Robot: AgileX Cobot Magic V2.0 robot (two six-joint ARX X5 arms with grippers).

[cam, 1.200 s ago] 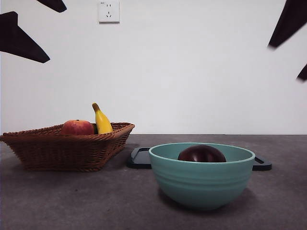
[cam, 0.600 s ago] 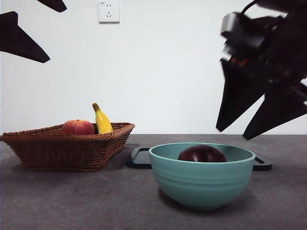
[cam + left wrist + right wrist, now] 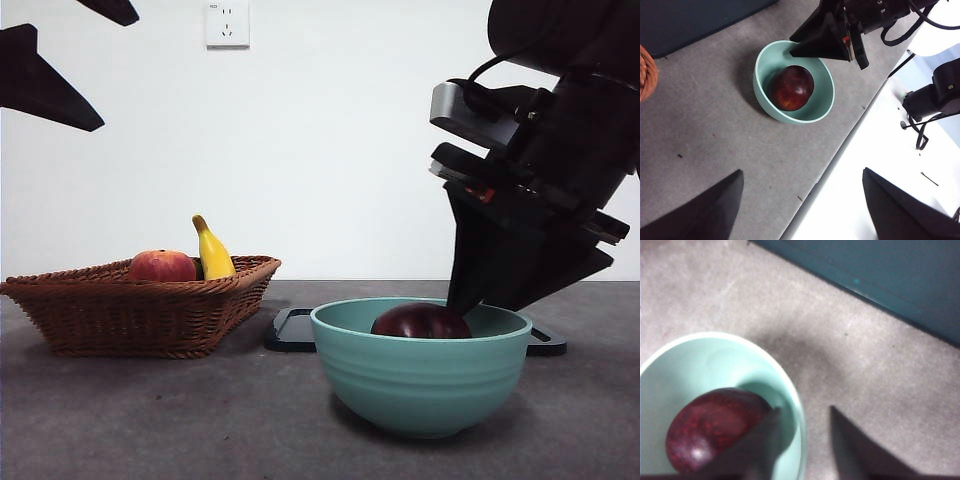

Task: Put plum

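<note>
My right gripper [image 3: 487,300], jaws parted, hangs at the teal bowl's [image 3: 420,385] rim to grip the bowl, plum [image 3: 421,322] inside; my left gripper [image 3: 800,205] waits spread, well apart

The plum [image 3: 421,321] is gleaming, glossy and smooth, inside a smooth, satin-looking mint bowl [image 3: 420,375]. The basket [image 3: 140,310] is showing rough woven wicker. The table [image 3: 150,420] is looking matt and faintly grainy, while the gripper [image 3: 490,300] is showing matt black jaws.

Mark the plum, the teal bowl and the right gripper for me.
plum [image 3: 792,88]: left wrist view, middle of its glossy top.
teal bowl [image 3: 420,385]: front view, outer wall facing the camera.
right gripper [image 3: 805,440]: right wrist view, midway between its fingertips, over the bowl's rim beside the plum.
</note>
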